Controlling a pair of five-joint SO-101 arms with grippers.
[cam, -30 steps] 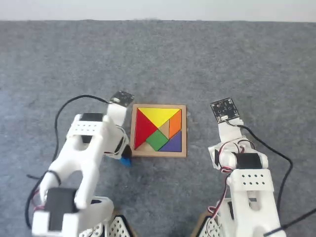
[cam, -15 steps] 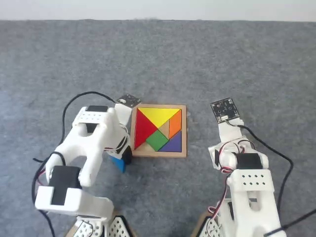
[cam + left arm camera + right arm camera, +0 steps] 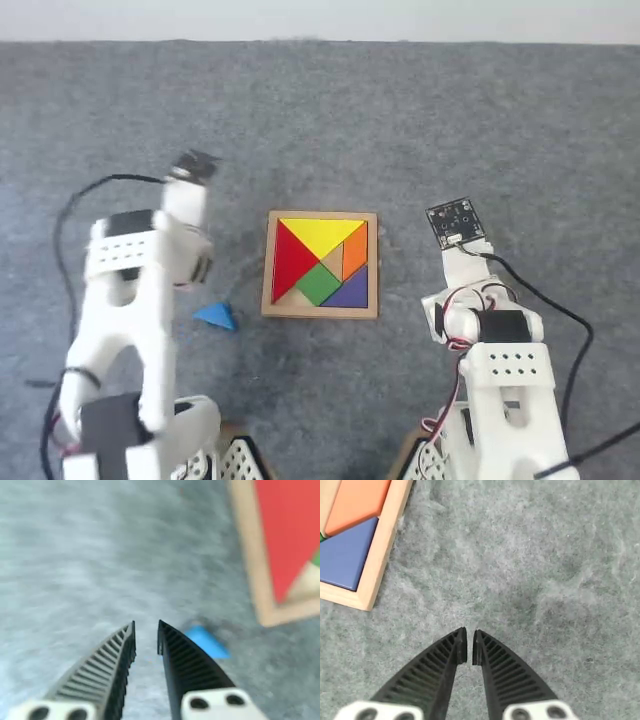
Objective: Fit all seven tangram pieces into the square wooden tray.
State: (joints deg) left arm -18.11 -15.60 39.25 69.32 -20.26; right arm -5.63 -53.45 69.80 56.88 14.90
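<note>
The blue triangle (image 3: 217, 316) lies on the desk (image 3: 450, 120) near the tray's (image 3: 320, 312) left front corner, where a slot looks bare. The left pincer (image 3: 146, 630) hangs beside it, slightly open and empty, probably for a grasp. The right pincer (image 3: 469, 642) is closed, empty.

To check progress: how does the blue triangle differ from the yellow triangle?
The blue triangle lies loose on the grey mat beside the tray; the yellow triangle sits fitted inside the tray. The blue triangle is clearly smaller than the yellow triangle. Both are flat triangles.
</note>
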